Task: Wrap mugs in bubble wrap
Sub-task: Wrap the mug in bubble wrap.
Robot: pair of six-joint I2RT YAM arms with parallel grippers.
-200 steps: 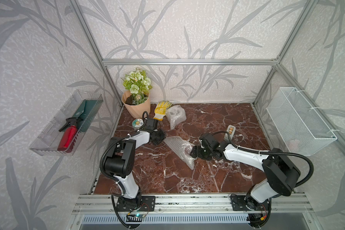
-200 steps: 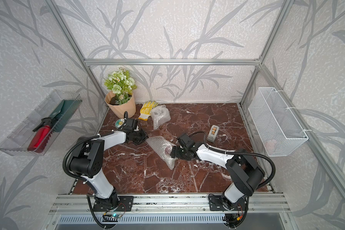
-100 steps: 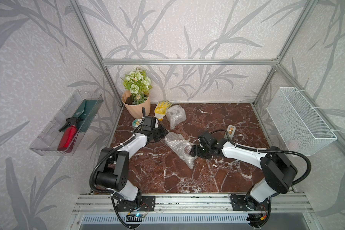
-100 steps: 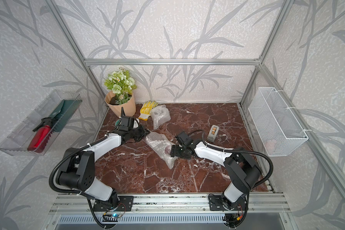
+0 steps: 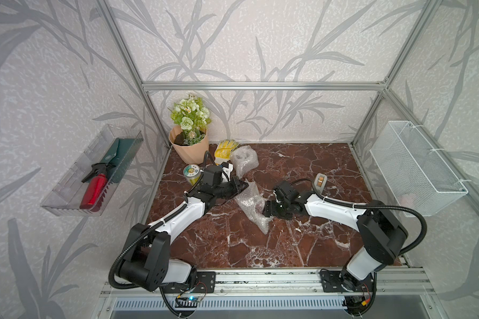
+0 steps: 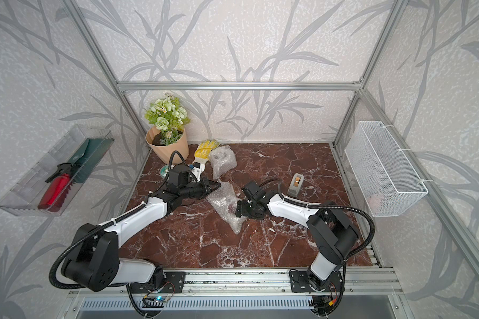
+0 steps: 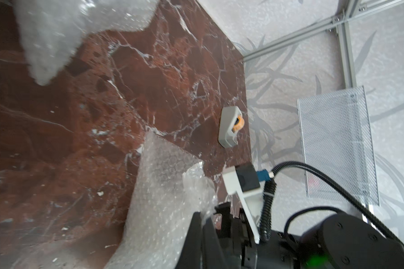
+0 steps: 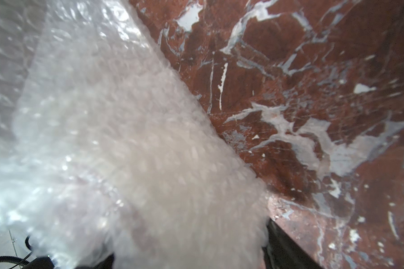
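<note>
Mid-floor, the left gripper (image 5: pixel 244 187) pinches shut on the wrap (image 5: pixel 249 201). The right gripper (image 5: pixel 266 210), jaws wide, is low beside the wrap. Tray (image 5: pixel 67 199) at 9 o'clock: bottle (image 5: pixel 93 190), trowel (image 5: pixel 122 157). Basket (image 5: pixel 415 168) at 3 o'clock: something pink (image 5: pixel 408 197).

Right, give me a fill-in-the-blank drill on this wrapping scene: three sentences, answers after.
1. The left tool pinches the bubble ____.
2. The glove by the flower pot is white and ____.
3. The bottle in the wall tray is ____.
Missing words: wrap; yellow; red.
</note>
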